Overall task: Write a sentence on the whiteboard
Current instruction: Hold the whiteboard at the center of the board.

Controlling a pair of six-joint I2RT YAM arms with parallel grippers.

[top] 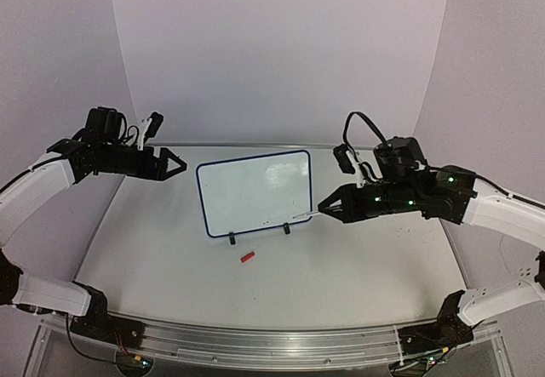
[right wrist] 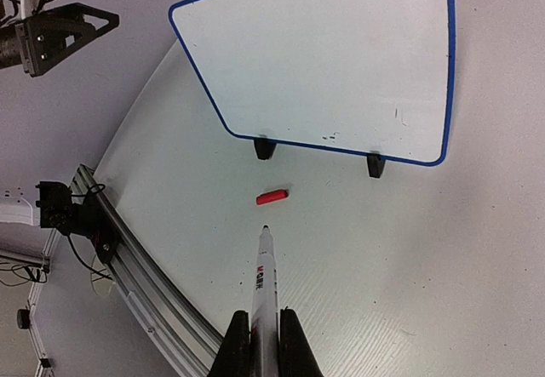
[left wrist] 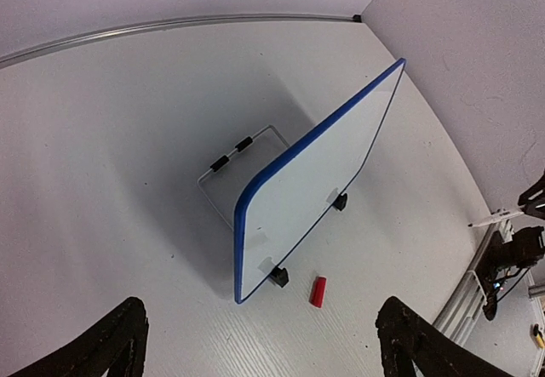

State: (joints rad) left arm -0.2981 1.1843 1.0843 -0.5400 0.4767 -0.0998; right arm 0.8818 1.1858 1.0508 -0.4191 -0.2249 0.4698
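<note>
The whiteboard [top: 254,191] stands on two black feet at the middle of the table, also in the left wrist view [left wrist: 315,181] and the right wrist view [right wrist: 332,62]. Its face is blank apart from a few tiny specks; no sentence shows. My right gripper [top: 325,208] [right wrist: 264,322] is shut on a white marker [top: 305,215] [right wrist: 265,283], uncapped, its tip just off the board's lower right corner and not touching. A red cap [top: 248,257] [left wrist: 318,292] [right wrist: 272,197] lies in front of the board. My left gripper [top: 180,166] [left wrist: 262,330] is open and empty, raised left of the board.
A thin wire stand [left wrist: 243,151] props the board from behind. A metal rail [top: 272,343] runs along the table's near edge. White walls close in the back and sides.
</note>
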